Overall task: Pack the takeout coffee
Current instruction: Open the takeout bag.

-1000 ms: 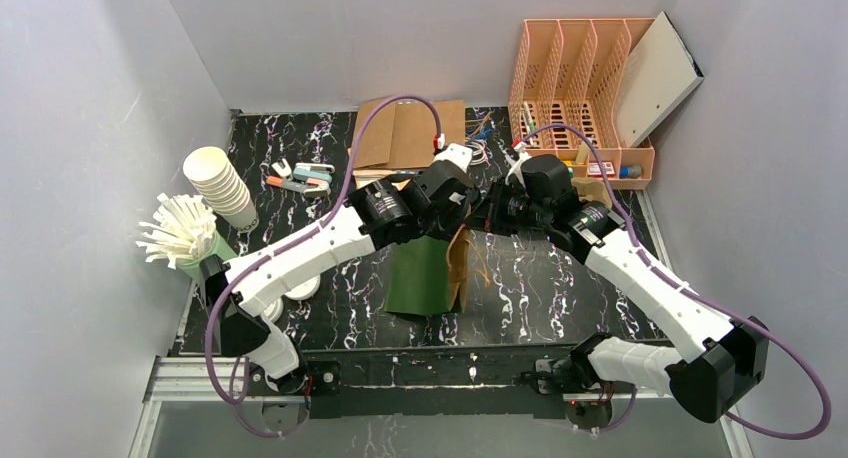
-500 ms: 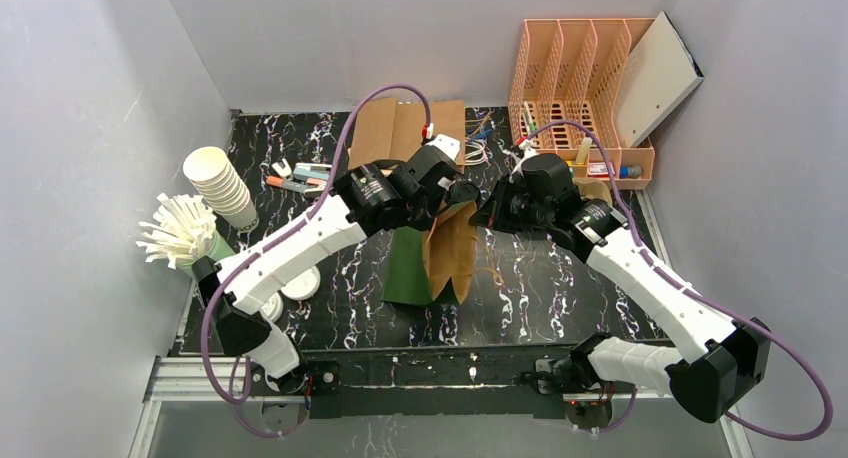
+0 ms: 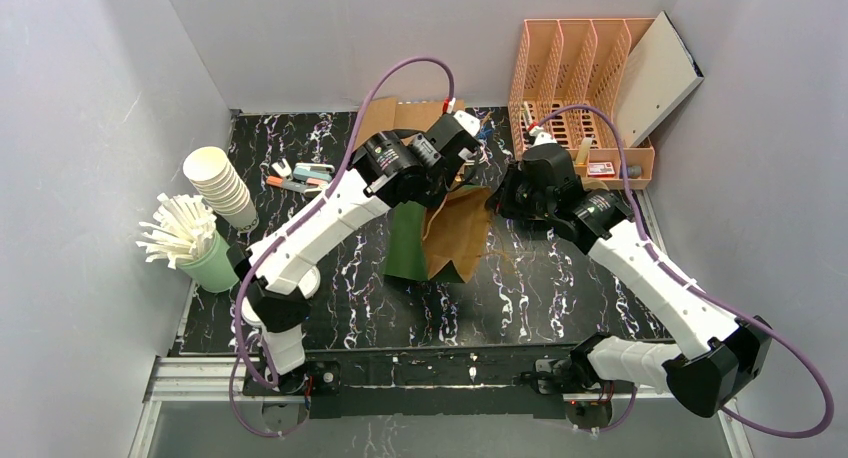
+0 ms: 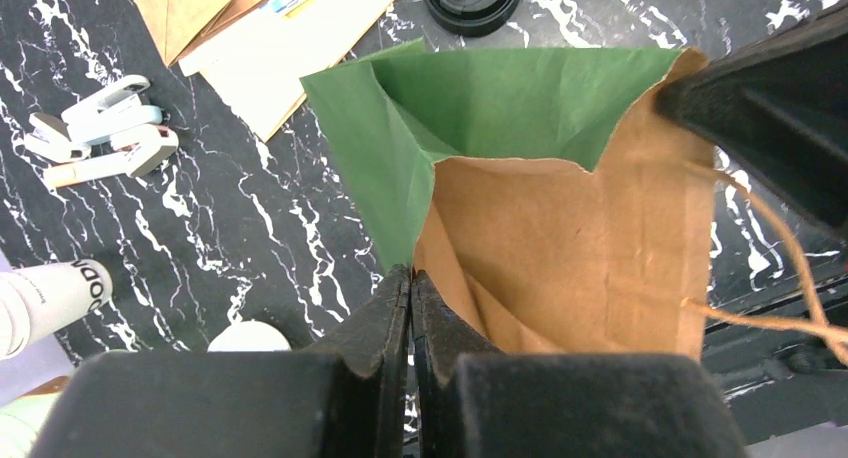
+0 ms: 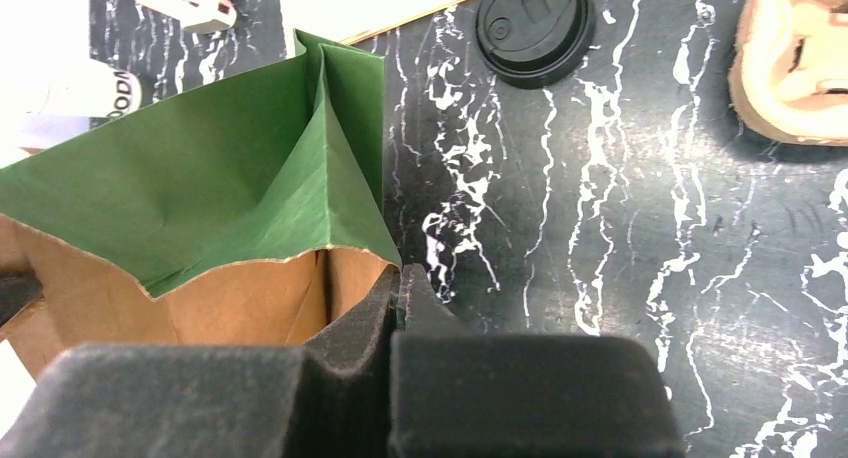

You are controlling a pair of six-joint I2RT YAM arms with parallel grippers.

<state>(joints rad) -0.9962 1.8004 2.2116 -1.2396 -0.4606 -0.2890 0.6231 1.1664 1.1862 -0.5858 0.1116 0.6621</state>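
Observation:
A paper bag (image 3: 445,240), green outside and brown inside, stands mid-table with its mouth pulled open. My left gripper (image 4: 411,278) is shut on the bag's (image 4: 560,228) near rim, where green meets brown. My right gripper (image 5: 398,276) is shut on the opposite corner of the bag (image 5: 230,168). From above, the left gripper (image 3: 455,181) and right gripper (image 3: 497,200) flank the bag's top. A black cup lid (image 5: 535,28) lies on the table beyond the bag. A white lid (image 3: 303,283) sits half hidden behind the left arm.
Stacked paper cups (image 3: 222,186) and a green cup of straws (image 3: 185,236) stand at the left. Small staplers and flat brown bags (image 3: 405,128) lie at the back. A peach organiser (image 3: 580,88) is back right, a pulp cup carrier (image 5: 795,68) beside it.
The left gripper closed on the bag's rim and drew it back towards the rear. The bag's mouth spread wider between the two grippers.

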